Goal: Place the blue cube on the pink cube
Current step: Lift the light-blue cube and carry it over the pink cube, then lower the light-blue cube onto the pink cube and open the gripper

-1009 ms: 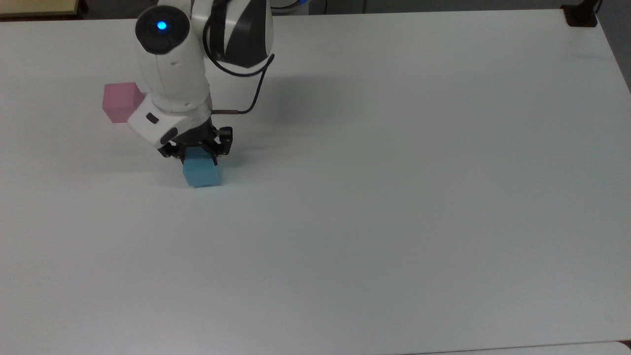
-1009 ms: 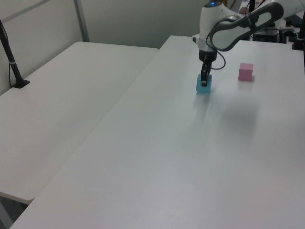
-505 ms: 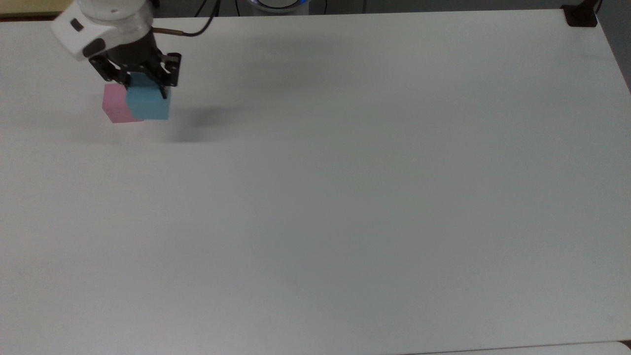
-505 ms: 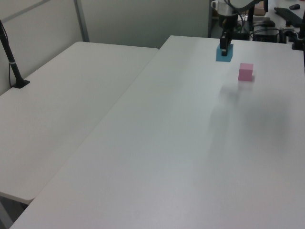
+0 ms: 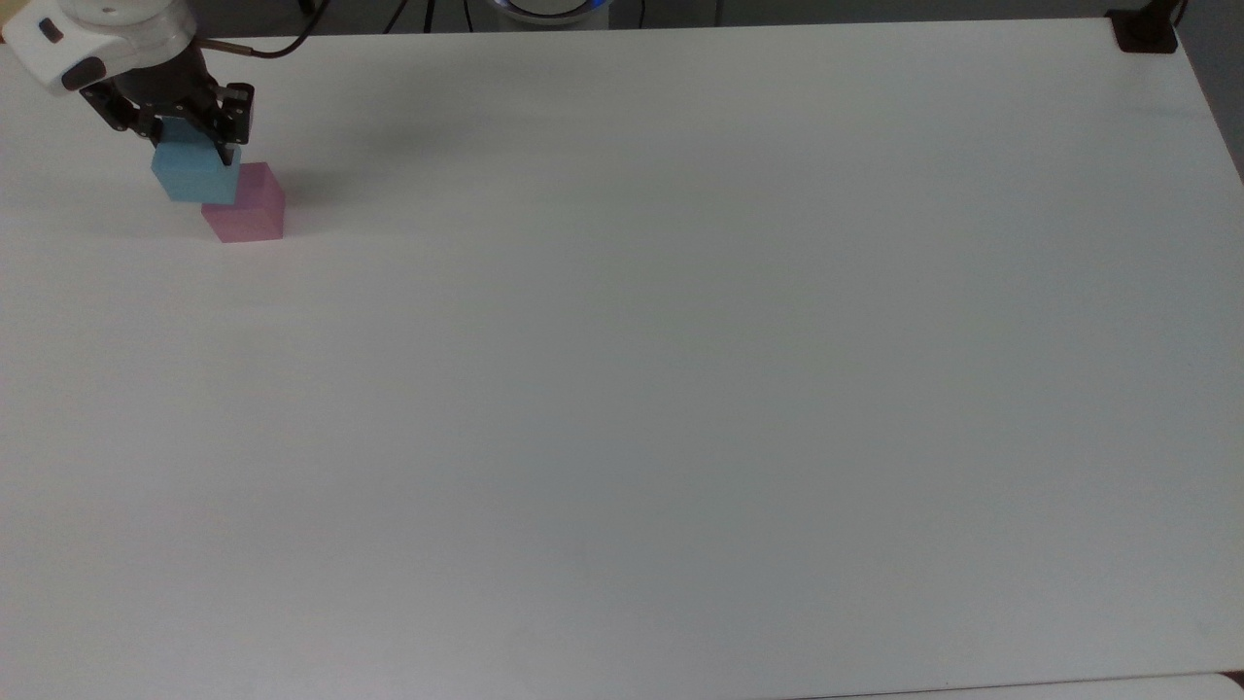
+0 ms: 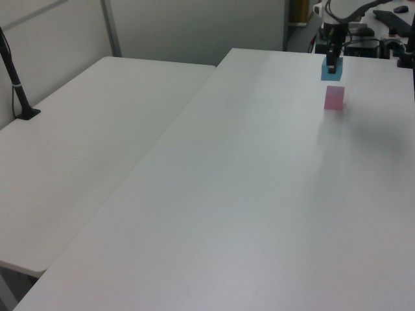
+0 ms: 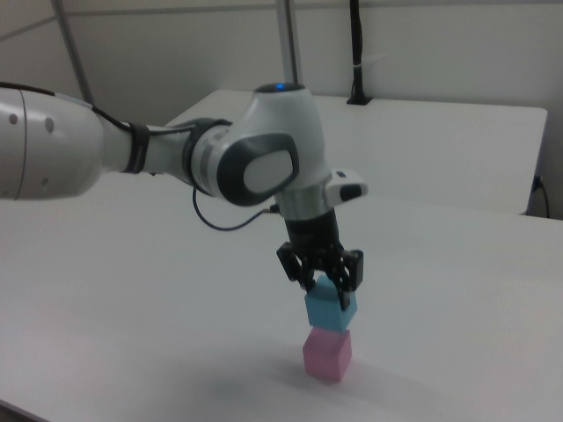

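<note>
The pink cube rests on the white table near the top view's upper left corner; I also see the pink cube in the left view and the pink cube in the right view. My gripper is shut on the blue cube and holds it in the air. In the right view the blue cube hangs just above the pink one, with a thin gap between them, under the gripper. In the left view the blue cube sits above the pink cube below the gripper.
The white table stretches wide to the top view's right and front. A black clamp stands at its far right corner. A second white table with a black post adjoins on the left view's left.
The gripper lifted the blue cube off the table and carried it to the top view's upper left, passing over the pink cube to hang above it now.
</note>
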